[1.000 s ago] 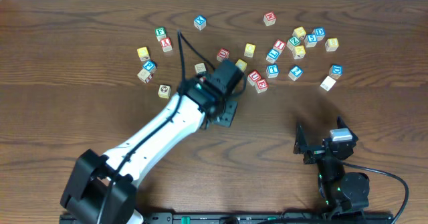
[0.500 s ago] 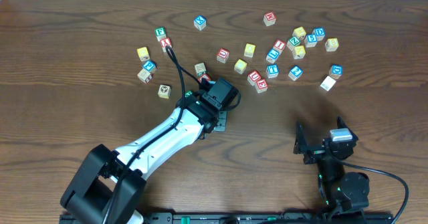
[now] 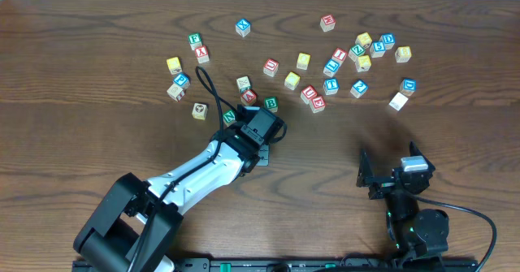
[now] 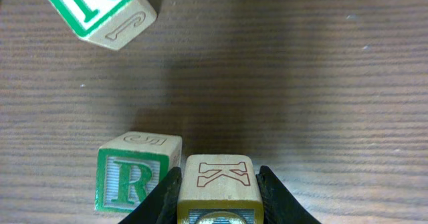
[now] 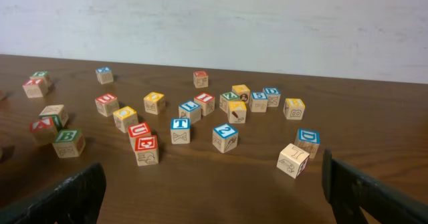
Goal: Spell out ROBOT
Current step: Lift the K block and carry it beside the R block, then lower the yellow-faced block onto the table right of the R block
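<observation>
My left gripper [image 4: 218, 178] is shut on a wooden cube [image 4: 217, 177] with a yellowish face and an outlined K on its upper side. That cube sits just right of the green-bordered R cube [image 4: 136, 176], almost touching it. In the overhead view the left gripper [image 3: 261, 131] hides both cubes. The green-bordered B cube [image 3: 270, 104] lies just beyond it. The blue-bordered T cube [image 3: 331, 85] [image 5: 180, 130] and yellow-faced cubes [image 3: 292, 80] stand further right. My right gripper [image 5: 214, 197] [image 3: 388, 173] stands open at the near right, holding nothing.
A green N cube [image 4: 93, 10] [image 3: 229, 117] lies tilted just left of the left gripper. Several other letter cubes are scattered across the far half of the table [image 3: 97, 142], with red-lettered ones [image 5: 144, 144] among them. A pale cube [image 5: 293, 160] is the one nearest my right gripper.
The left arm has drawn back toward the near edge, still gripping its cube. The B and N cubes, covered before, now show beside it. The right arm has not moved.
</observation>
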Tool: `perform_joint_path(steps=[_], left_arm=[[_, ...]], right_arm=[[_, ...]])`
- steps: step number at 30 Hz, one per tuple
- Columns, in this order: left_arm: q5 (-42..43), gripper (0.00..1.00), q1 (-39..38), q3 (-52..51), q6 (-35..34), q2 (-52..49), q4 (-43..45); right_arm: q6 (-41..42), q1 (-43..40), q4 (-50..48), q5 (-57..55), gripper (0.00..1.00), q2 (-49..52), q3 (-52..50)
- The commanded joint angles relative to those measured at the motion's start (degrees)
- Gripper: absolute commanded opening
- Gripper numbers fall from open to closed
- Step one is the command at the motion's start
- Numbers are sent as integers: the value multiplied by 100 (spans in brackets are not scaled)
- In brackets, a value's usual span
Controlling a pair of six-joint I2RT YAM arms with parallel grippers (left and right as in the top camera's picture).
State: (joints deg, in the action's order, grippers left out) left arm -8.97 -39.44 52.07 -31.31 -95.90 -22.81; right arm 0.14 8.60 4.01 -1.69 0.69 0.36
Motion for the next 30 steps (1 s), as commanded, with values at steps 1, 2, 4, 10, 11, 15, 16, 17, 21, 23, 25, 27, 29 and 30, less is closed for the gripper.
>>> perform_joint_path(steps=[1,2,4,10,11,15,16,17,21,23,25,27,29,30], left_arm=[[-111,7,9,-33,-48,42,48],[-111,8,9,-33,-46,42,66],[-111,7,9,-33,-26,42,87],[-31,8,9,-33,24,42,90],[46,7,9,-33,122,42,90],[323,8,9,-33,470,42,105],[326,7,9,-33,470,42,107],[326,7,9,-33,470,42,111],[339,8,9,-33,463,42,129],[339,7,9,-33,463,42,129],[339,7,9,-33,439,42,131],[339,7,9,-33,402,33,133],[339,7,9,-33,400,-2,155],[339,8,9,-33,402,-39,175]], right_arm=[[-63,-39,26,15,100,-31,-4],[-63,-39,26,15,100,-31,-4],[-63,-39,26,15,99,-31,-4],[-63,-39,26,15,99,-31,-4],[-63,-39,26,15,99,-31,-4],[-63,-39,26,15,99,-31,-4],[-63,-39,26,15,99,-31,-4],[-63,-39,26,15,99,-31,-4],[-63,-39,26,15,99,-31,-4],[-63,-39,26,15,99,-31,-4],[-63,-39,26,15,99,-31,-4],[-63,-39,26,15,99,-31,-4],[-63,-39,26,15,99,-31,-4],[-63,-39,26,15,99,-31,-4]])
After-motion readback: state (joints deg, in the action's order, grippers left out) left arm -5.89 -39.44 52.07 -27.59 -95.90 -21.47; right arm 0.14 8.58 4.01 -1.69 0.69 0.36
